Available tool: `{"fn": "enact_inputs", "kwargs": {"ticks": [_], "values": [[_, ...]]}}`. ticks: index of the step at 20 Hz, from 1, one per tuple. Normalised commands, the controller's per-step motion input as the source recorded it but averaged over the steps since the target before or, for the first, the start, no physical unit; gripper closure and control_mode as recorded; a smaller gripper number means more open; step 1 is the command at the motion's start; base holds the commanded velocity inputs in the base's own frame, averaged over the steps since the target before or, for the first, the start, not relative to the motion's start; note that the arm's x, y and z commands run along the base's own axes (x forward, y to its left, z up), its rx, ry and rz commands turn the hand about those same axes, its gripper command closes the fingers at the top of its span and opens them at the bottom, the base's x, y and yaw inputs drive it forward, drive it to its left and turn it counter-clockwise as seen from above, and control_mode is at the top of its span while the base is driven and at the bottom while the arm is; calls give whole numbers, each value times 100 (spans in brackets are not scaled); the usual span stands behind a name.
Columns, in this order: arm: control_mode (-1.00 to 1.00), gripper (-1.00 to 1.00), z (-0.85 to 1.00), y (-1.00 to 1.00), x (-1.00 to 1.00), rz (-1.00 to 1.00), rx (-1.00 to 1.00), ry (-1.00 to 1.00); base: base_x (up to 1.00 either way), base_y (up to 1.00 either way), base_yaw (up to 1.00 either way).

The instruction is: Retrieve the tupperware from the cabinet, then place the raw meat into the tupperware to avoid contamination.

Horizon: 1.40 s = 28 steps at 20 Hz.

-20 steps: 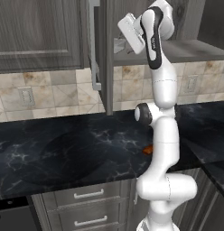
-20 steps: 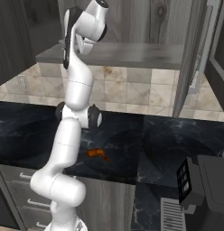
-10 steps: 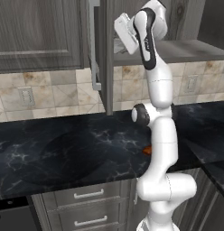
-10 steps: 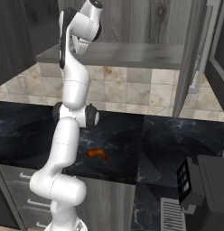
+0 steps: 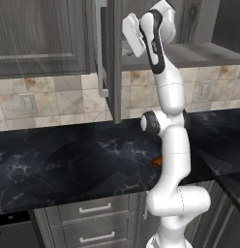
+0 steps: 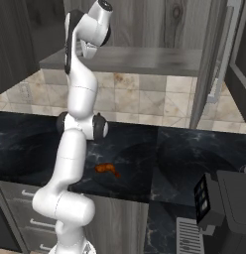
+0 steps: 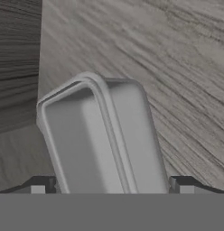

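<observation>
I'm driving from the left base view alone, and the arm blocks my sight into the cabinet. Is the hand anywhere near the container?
Observer: Yes. The hand view shows the container lying right between the fingertips of the hand.
Operator: Is it gripped?
Observer: Not visibly. The hand is open, with one fingertip at each side of the container.
Operator: And the meat?
Observer: The right base view shows the meat lying whole on the black counter, near the arm.
</observation>
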Motion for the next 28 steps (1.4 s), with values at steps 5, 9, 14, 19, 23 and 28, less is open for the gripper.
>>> {"fn": "enact_inputs", "kwargs": {"ticks": [5, 9, 14, 19, 23, 28], "values": [[-100, -100, 0, 0, 16, 0, 0, 5, 0, 0, 0], [-100, 100, 0, 0, 1, -2, 0, 10, 0, 0, 0], [-100, 100, 0, 0, 0, -3, 0, 10, 0, 0, 0], [-100, 100, -3, 0, 0, -3, 0, 9, 0, 0, 0], [-100, 100, -3, 0, -1, -3, 0, 9, 0, 0, 0], [-100, 100, 0, 0, -10, -4, 0, 5, 0, 0, 0]]}}
